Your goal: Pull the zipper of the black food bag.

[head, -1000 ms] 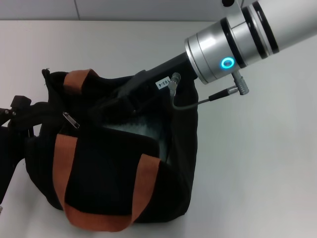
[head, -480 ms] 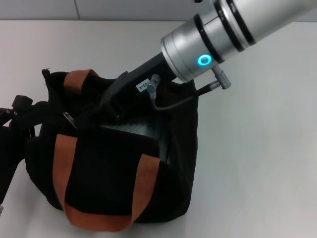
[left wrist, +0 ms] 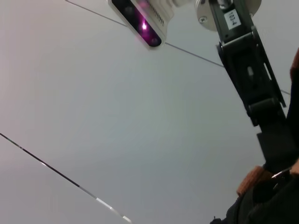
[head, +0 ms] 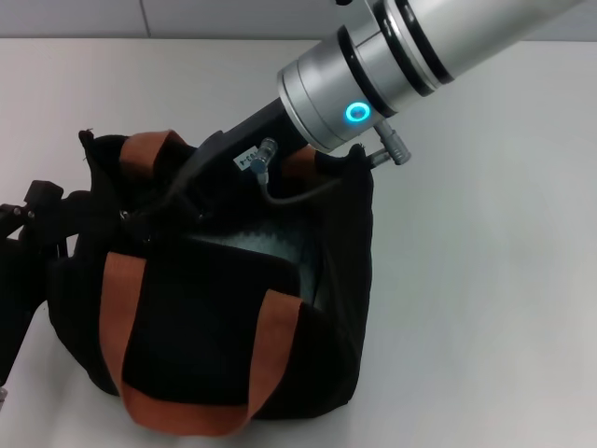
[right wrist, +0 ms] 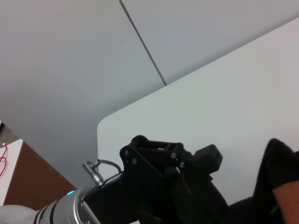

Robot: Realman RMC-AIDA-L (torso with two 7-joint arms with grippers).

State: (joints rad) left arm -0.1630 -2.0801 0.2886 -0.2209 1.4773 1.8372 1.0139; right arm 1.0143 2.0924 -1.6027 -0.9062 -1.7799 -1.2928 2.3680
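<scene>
White tabletop [head: 485,280]; I'm reaching the right gripper [head: 140,219] across the soft, floppy black bag [head: 205,327], left gripper [head: 33,219] bracing its left end; neither grip readable, zipper hidden.

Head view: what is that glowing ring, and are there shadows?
Head view: a cyan light ring glows on the right arm; the black food bag casts only a faint shadow on the white table. Left wrist view: a magenta light glares.
</scene>
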